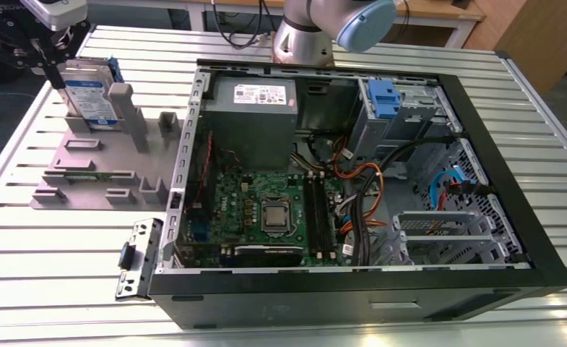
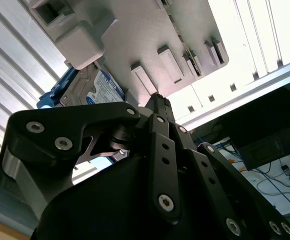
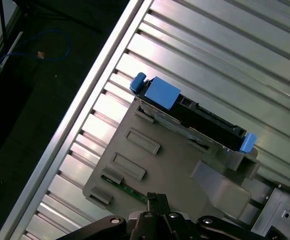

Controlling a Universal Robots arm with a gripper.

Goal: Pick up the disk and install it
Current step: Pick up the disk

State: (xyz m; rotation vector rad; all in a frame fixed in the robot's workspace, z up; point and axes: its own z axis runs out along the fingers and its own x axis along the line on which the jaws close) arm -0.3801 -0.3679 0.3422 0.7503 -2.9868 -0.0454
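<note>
— What do we see in the exterior view?

— We see the disk [image 1: 92, 97] standing on edge in a grey rack [image 1: 90, 170] on the slatted table [image 1: 52, 289]. It is outside the open computer case [image 1: 543, 238], at the exterior view's left of it. The gripper [image 1: 52, 66] hangs right at the disk's upper edge, and we cannot tell whether it touches.

— And the jaws?

— They are together, with nothing between them.

— What about the second wrist view?

— We look past the black links of the gripper [image 2: 157, 100] toward the rack [image 2: 150, 40]. The disk [image 2: 104, 87] shows its white-and-blue label just beside a rack post. The jaws are together here too.

— And the first wrist view?

— We look onto the narrow edge of the disk [image 3: 205, 122], upright in the rack [image 3: 155, 165]. Its blue bracket [image 3: 162, 94] shows at both ends. The dark tip of the gripper [image 3: 155, 202] lies over the rack's flat base, apart from the disk. The table [image 3: 225, 45] runs beneath it all.
</note>
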